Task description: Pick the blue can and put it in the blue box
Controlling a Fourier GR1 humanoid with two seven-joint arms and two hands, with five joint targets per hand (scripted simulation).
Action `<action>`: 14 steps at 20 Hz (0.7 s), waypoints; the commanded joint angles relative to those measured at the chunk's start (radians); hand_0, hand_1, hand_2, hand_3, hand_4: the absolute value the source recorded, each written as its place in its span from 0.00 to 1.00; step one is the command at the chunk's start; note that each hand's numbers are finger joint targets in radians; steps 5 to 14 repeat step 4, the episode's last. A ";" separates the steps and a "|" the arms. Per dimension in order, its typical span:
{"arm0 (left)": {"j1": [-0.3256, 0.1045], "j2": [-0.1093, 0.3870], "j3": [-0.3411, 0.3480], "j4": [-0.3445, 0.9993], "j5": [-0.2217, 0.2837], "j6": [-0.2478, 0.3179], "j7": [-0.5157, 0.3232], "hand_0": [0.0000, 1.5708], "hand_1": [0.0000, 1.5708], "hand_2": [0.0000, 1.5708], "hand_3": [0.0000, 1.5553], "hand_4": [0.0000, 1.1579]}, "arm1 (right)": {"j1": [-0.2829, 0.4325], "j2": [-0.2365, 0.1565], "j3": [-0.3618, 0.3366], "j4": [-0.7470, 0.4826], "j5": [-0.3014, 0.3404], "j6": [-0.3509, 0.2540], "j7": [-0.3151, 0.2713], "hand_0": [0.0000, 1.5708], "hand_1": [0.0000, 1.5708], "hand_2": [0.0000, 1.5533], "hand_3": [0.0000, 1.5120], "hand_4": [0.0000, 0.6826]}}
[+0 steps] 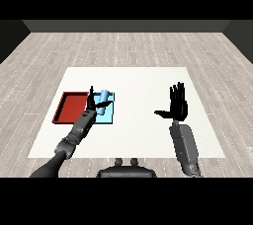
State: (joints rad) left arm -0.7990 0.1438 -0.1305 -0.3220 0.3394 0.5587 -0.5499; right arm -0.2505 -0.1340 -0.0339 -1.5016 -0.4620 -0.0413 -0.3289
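The left hand (92,101) is reaching over the light blue tray (107,117), fingers spread apart, beside the blue can (104,99). It might bump the can out. The right hand (177,104) is waiting with fingers apart.

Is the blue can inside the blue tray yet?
Yes: the blue can lies tipped over within the light blue tray, with the left hand beside it.

No text, label, brand, number or sign can be read anywhere in the head view.
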 commanded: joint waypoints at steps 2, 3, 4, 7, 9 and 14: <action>0.057 -0.019 0.023 -0.211 0.053 -0.213 -0.190 0.00 0.00 0.00 0.00 0.00 | 0.041 -0.040 0.003 -0.024 0.010 0.023 0.023 0.00 0.00 0.00 0.00 0.00; 0.087 -0.009 0.010 -0.258 0.048 -0.236 -0.219 0.00 0.00 0.00 0.00 0.00 | 0.037 -0.020 0.018 0.017 0.029 0.026 -0.006 0.00 0.00 0.00 0.00 0.00; 0.152 0.009 -0.004 -0.308 0.045 -0.251 -0.221 0.00 0.00 0.00 0.00 0.00 | 0.061 -0.017 0.040 -0.008 0.039 0.019 0.016 0.00 0.00 0.00 0.00 0.00; 0.152 0.009 -0.004 -0.308 0.045 -0.251 -0.221 0.00 0.00 0.00 0.00 0.00 | 0.061 -0.017 0.040 -0.008 0.039 0.019 0.016 0.00 0.00 0.00 0.00 0.00; 0.152 0.009 -0.004 -0.308 0.045 -0.251 -0.221 0.00 0.00 0.00 0.00 0.00 | 0.061 -0.017 0.040 -0.008 0.039 0.019 0.016 0.00 0.00 0.00 0.00 0.00; 0.152 0.009 -0.004 -0.308 0.045 -0.251 -0.221 0.00 0.00 0.00 0.00 0.00 | 0.061 -0.017 0.040 -0.008 0.039 0.019 0.016 0.00 0.00 0.00 0.00 0.00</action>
